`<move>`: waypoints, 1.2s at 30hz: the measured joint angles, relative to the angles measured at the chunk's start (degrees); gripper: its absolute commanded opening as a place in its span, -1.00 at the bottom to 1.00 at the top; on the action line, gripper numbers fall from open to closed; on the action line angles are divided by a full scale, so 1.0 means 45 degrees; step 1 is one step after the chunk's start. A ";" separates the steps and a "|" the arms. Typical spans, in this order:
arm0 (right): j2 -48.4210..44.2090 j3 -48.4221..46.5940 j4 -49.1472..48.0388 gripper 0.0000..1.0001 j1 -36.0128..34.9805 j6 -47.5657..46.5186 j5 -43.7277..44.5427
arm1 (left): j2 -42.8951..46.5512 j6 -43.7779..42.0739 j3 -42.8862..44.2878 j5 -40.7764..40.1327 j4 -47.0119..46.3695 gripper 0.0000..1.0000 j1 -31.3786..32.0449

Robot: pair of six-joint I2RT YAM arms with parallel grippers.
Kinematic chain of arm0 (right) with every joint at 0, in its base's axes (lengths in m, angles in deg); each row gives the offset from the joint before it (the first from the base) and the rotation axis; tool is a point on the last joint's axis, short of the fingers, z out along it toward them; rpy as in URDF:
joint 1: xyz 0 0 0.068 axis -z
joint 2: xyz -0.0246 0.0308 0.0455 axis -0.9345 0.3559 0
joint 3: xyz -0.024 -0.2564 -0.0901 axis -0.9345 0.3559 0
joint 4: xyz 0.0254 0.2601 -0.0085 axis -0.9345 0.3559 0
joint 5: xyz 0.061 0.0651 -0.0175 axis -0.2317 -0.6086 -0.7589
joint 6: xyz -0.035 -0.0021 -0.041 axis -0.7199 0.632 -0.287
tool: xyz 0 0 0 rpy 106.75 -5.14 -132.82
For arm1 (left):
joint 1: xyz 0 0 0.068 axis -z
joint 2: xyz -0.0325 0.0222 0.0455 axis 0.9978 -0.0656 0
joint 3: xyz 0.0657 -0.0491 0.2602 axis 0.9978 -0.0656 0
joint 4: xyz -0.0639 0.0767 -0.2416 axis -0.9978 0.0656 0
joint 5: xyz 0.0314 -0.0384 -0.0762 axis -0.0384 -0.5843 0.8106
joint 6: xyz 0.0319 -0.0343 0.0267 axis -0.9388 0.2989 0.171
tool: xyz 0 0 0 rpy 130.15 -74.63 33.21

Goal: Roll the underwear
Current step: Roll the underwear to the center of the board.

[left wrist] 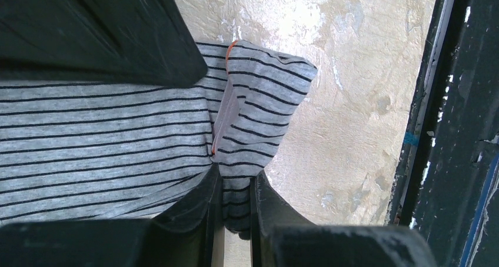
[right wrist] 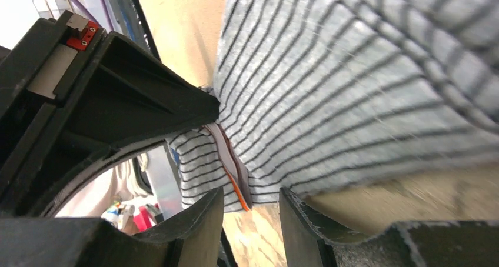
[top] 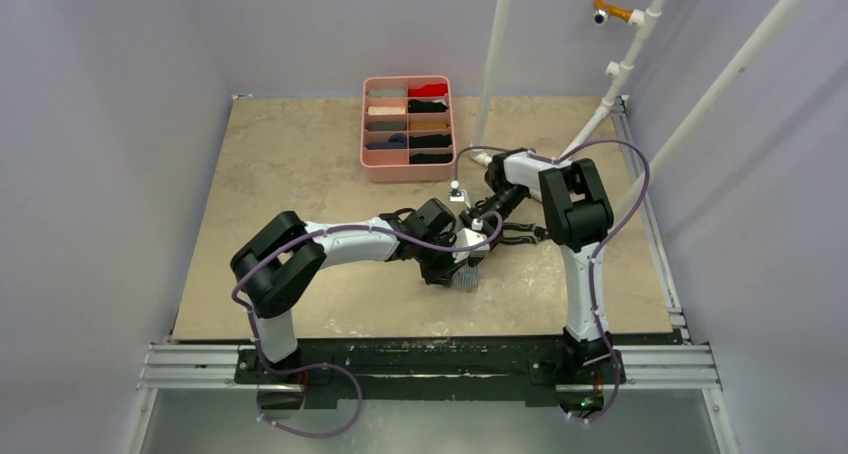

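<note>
Left pincer [left wrist: 235, 190] clamps a fold of limp striped underwear [left wrist: 106, 137]; the right pincer [right wrist: 252, 199] is part open, not gripping. We favour its firmer edge.

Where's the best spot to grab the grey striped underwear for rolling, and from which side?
Grip the grey striped underwear at its folded end by the orange-red edge, where the cloth doubles into a thicker lip that seems lifted off the table. Come in low from the bare-table side, fingers straddling the fold. The left gripper is shut on that lip.
</note>
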 measured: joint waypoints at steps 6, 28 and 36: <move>-0.0010 -0.0029 -0.0034 -0.17 0.0797 -0.0350 0.0000 | -0.0029 0.0000 0.0049 -0.0005 0.0058 -1.00 -0.0015; -0.4187 0.1768 -0.3764 -0.23 0.1957 0.0277 0.0345 | -0.1860 0.1627 0.1739 0.3905 0.2356 -1.00 -0.2773; -0.5897 0.3774 -0.5620 -0.20 0.1875 0.0544 0.0476 | -0.3167 0.2225 0.2637 0.5960 0.3623 -1.00 -0.3716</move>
